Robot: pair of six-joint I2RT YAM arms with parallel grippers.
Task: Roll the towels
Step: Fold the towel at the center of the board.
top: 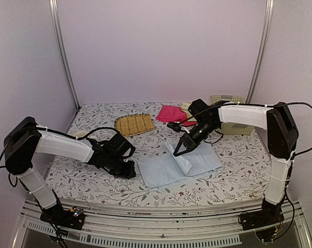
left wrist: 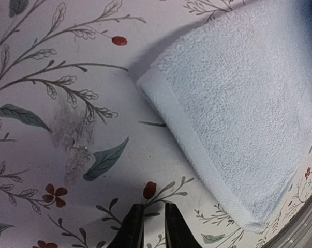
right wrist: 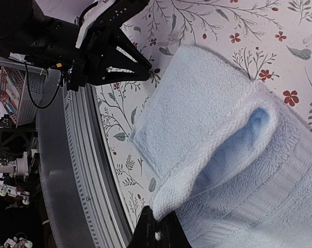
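Two claws work on one blue towel [top: 161,173], which lies on the flowered table [top: 93,116] near the front edge, between the arms. From above, the right claw [top: 178,151] is held up above the towel's middle, where a turned-over end stands up as a thick ridge. I judge that it holds this end so the roll can begin. The left claw [top: 129,169] sits low just beside the towel's left edge, probably to steady that side while the other end is turned. A pink towel [top: 171,112], a mat [top: 135,124] and a basket [top: 227,98] sit at the back, well apart from the work, so that towel looks not yet rolled.

Left wrist view: the left claw [left wrist: 152,230] hangs over bare table near a towel [left wrist: 238,113] corner. Its fingers [left wrist: 132,232] are nearly together with a thin slit between them and nothing in it. It touches no cloth, so this arm seems to be waiting rather than gripping.

Right wrist view: the right claw [right wrist: 157,227] is pressed together on the hem of the towel [right wrist: 207,103]. The pinched edge is lifted and curled back over the flat part, leaving a hollow loop under the fold. That loop is loose, so the roll could turn out slack unless the edge is tucked down tight.
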